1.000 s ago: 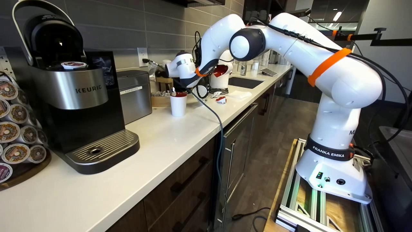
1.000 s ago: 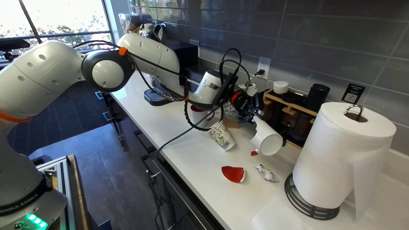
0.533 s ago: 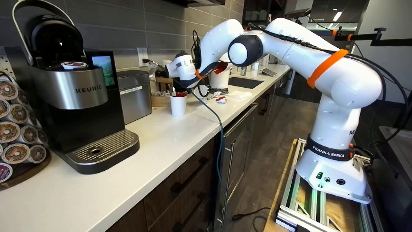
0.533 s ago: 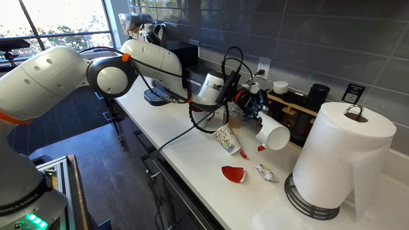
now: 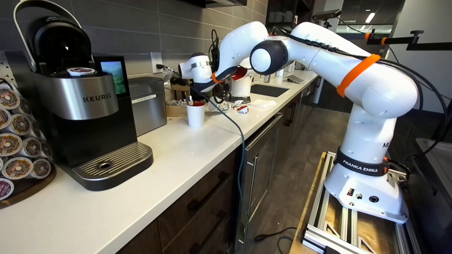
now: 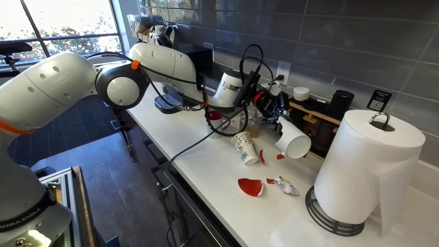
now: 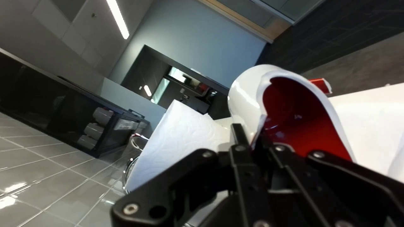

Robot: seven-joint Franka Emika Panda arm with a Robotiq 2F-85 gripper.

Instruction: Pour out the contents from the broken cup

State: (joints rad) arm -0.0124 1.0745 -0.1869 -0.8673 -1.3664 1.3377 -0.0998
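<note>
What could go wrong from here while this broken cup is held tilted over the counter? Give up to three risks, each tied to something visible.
1. The fingers pinch the broken cup by its jagged wall, so it might slip or chip further.
2. The large red shard lies loose on the counter, so a knock could send it sliding.
3. Lowering or swinging the broken cup might bump the nearby paper cup.
</note>
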